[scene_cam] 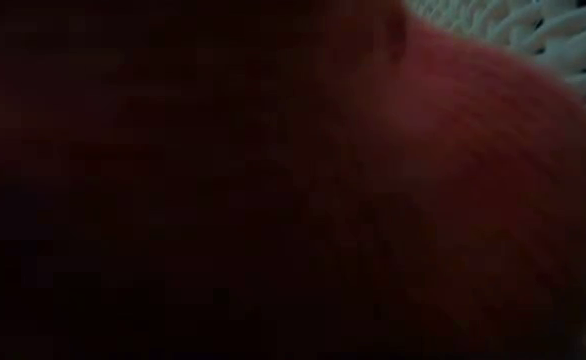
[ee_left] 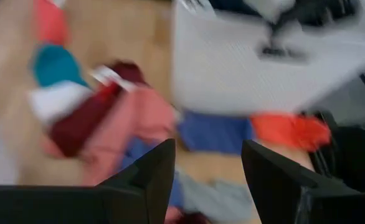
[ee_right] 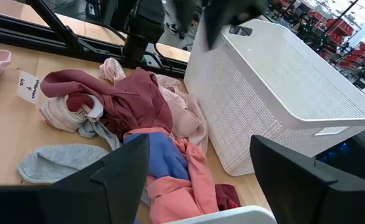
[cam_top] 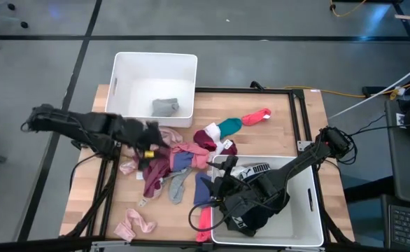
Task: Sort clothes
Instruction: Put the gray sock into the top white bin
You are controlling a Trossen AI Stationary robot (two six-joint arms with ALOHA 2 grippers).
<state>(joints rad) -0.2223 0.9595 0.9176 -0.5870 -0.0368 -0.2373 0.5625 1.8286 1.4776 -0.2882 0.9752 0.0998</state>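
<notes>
Over the clothes pile (cam_top: 180,162) mid-table, the left gripper (cam_top: 151,134) is hovering with fingers apart and empty, risking a tangled multi-garment grab. The right gripper (cam_top: 221,183) is waiting spread and empty by the near bin (cam_top: 315,210), close enough to collide.

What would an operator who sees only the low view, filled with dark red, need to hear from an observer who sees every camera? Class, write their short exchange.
Operator: My view is blocked. Where is the left gripper?
Observer: The left gripper hangs open over the pile of clothes in the middle of the table.
Operator: Has anything been sorted?
Observer: One grey garment lies alone in the far bin.
</notes>
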